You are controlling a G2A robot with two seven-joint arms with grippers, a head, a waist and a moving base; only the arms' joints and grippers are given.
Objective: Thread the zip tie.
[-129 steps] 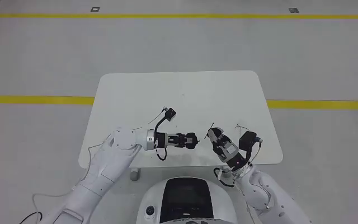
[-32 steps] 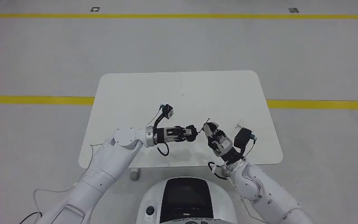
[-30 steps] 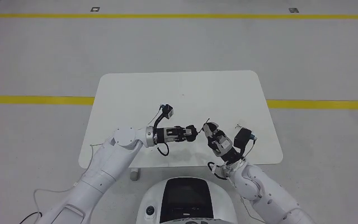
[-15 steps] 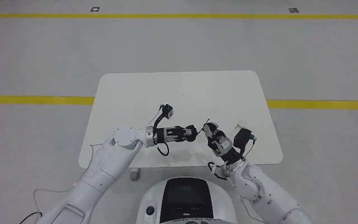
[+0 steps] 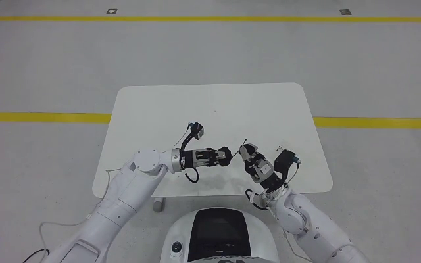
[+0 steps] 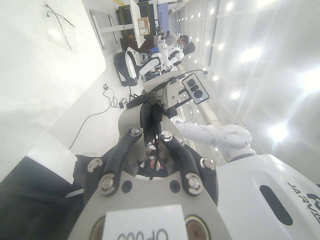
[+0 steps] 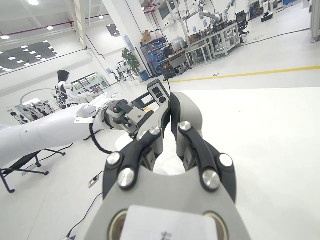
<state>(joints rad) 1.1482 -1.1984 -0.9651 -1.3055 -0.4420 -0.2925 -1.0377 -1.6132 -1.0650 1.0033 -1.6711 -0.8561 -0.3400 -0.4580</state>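
White bench (image 5: 164,112) below: left hand (image 5: 225,156) and right hand (image 5: 244,152), both pinched shut on the zip tie (image 7: 169,92), meet; light and springy, probably best held near its tip

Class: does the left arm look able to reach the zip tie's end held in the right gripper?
Likely yes: the left gripper sits just beside the right gripper and zip tie, nothing between.

White rounded table (image 5: 210,108), grey floor (image 5: 59,66), yellow line (image 5: 52,118) passing under it, second yellow line (image 5: 197,18) farther off
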